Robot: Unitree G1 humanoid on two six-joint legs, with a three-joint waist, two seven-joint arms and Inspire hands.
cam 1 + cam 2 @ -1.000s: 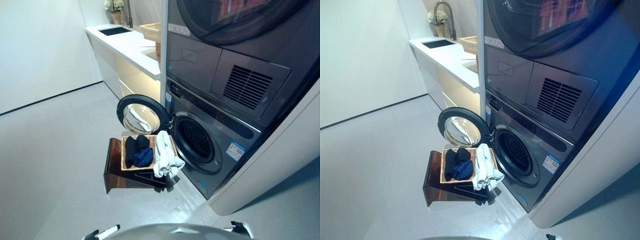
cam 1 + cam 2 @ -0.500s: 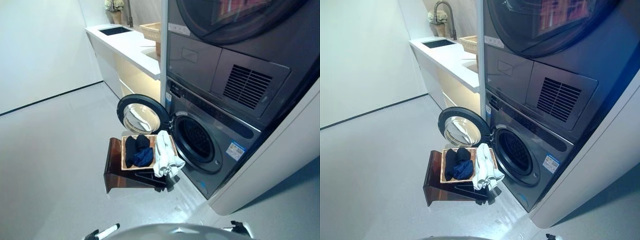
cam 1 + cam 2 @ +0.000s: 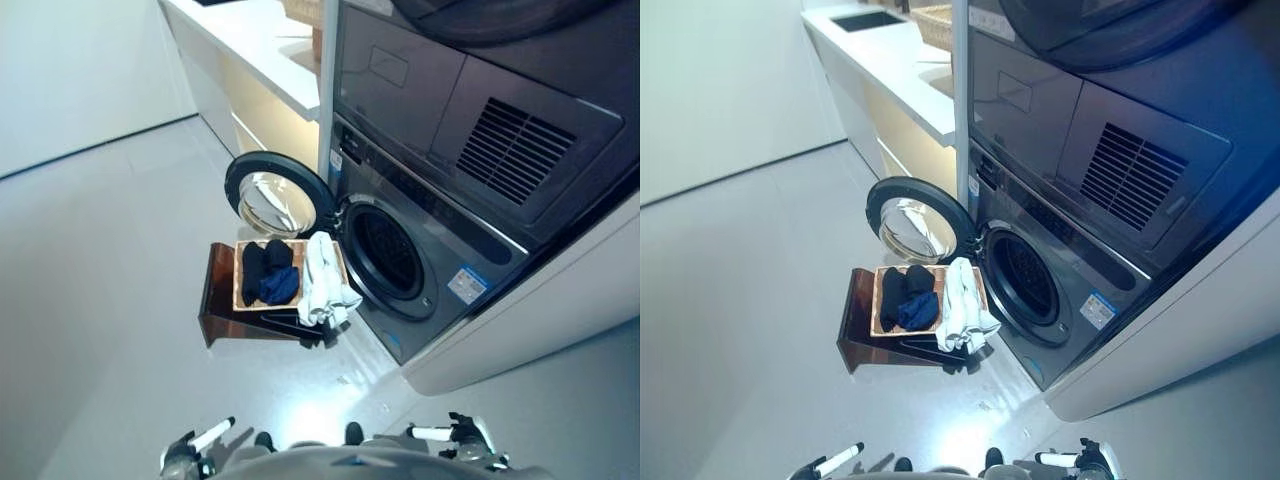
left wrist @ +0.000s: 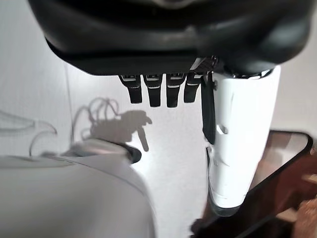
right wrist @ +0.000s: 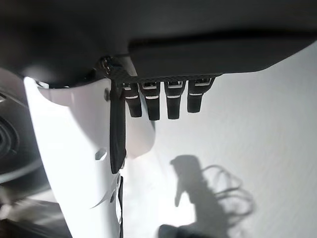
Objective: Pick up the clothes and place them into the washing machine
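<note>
**Laundry room floor: approach not yet made, both hands empty**

Grey floor (image 3: 90, 300) stretches out ahead of you, with a white worktop (image 3: 250, 45) running along the far wall up to the stacked machines. Start with the clothes: dark garments (image 3: 265, 275) lie inside the shallow wooden basket (image 3: 237, 285), and a white cloth (image 3: 322, 285) hangs over the basket's edge on the side towards the machine. None of it is in a hand. The basket rests on a dark brown stand (image 3: 225, 320) on the floor, just beside the washing machine (image 3: 400, 250). The round door (image 3: 275, 200) of the machine is swung wide, and the drum opening (image 3: 385, 255) lies right next to the white cloth.

Your left robot hand (image 4: 163, 89) hangs low at the near edge of the head views, fingers straight and relaxed, holding nothing; its wrist view looks down at bare floor, with a corner of the dark stand just showing. The right robot hand (image 5: 163, 99) is likewise slack and empty, the machine's front showing dimly beside its thumb.

Judging by this, you are in the approach step; no grasp has begun. The next move calls for closing the distance to the stand, then lowering one hand to the white cloth, which looks the easiest first pick since it drapes free over the edge. Mind the open door on the way in.
</note>
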